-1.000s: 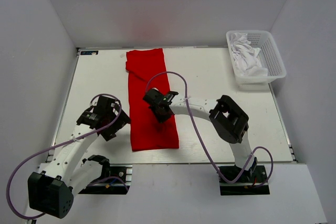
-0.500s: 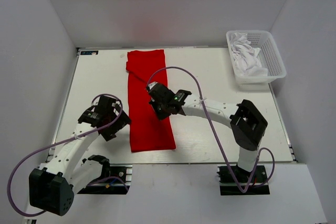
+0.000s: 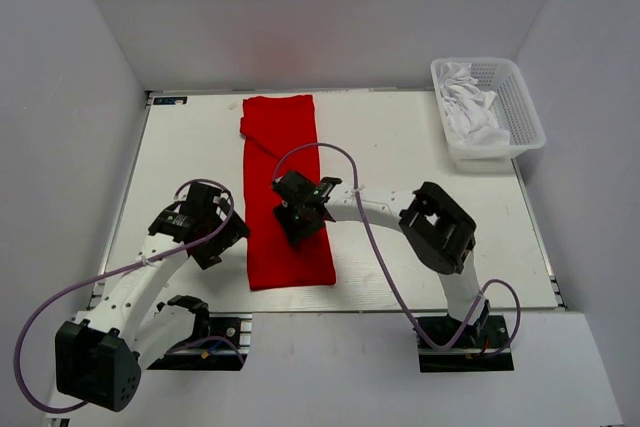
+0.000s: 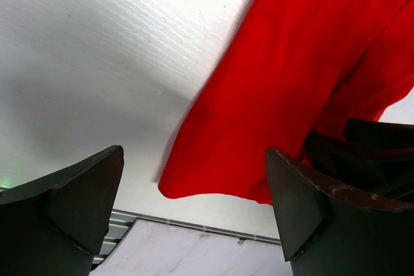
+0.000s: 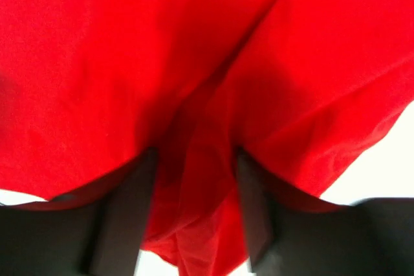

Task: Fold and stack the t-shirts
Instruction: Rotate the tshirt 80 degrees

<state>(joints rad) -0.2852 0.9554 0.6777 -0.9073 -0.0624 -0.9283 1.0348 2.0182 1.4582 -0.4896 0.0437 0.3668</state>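
A red t-shirt (image 3: 283,142) lies folded into a long strip down the middle of the white table (image 3: 400,147), from the back edge to near the front. My right gripper (image 3: 298,217) is low over the strip's lower half. In the right wrist view its fingers (image 5: 126,211) stand apart, open, with a loose fold of the red t-shirt (image 5: 129,63) between them. My left gripper (image 3: 215,237) hangs just left of the strip's near end, open wide and empty. The left wrist view shows the red t-shirt's (image 4: 278,82) near corner ahead of the left gripper (image 4: 194,153).
A white mesh basket (image 3: 522,99) at the back right holds crumpled white t-shirts (image 3: 468,107). White walls enclose the table on three sides. The table's metal front rail (image 4: 194,227) runs close below the left gripper.
The right gripper has opened, letting go of the red cloth it had pinched. It shifted a little sideways but stayed over the strip. The left arm has stayed put.
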